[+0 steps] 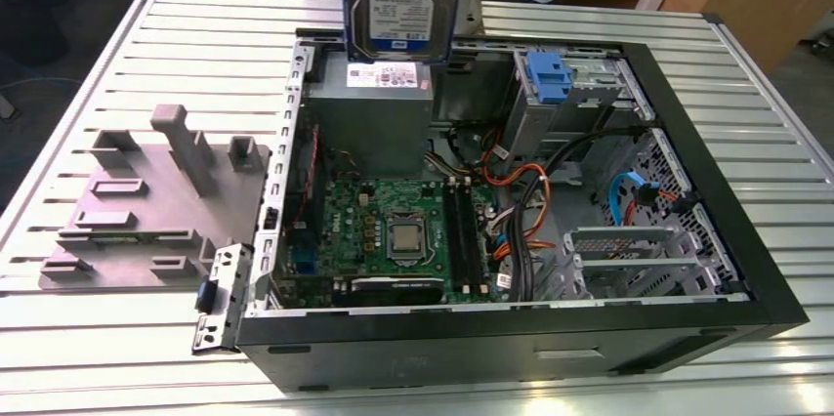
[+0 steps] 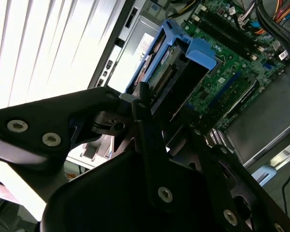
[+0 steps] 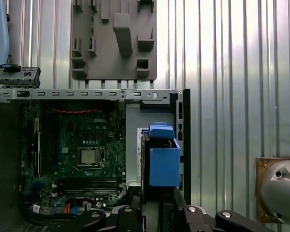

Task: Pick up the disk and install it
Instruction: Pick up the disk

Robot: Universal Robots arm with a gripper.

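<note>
1. One disk hangs upright at 12 o'clock on the exterior view's clock face. Its blue-and-white label faces that camera, and it is clear of the table and above the rear edge of the open computer case.
2. The gripper is clenched on the disk. In both wrist views its black fingers press the disk's end, and the blue side rail juts out beyond them.
3. Directly under the disk, at about 11 o'clock inside the case, lies the grey power-supply box. The two are apart.
4. The drive cage with its blue tab sits at about 1 o'clock in the case, near the disk but to the exterior view's right of it. The motherboard fills the middle, toward 6 o'clock.
5. A grey fixture plate rests on the table at 9 o'clock from the case.
6. Step in hand, as I judge it: the pick-up is done and the install is not, since the disk sits in no bay.
7. Seating it would likely call for moving across toward the 1 o'clock cage. The disk would need turning so its rails line up with the cage's guides, and it must stay clear of the orange and black cables beside the cage. I cannot tell from these pictures which bay opening is meant to take it.
</note>
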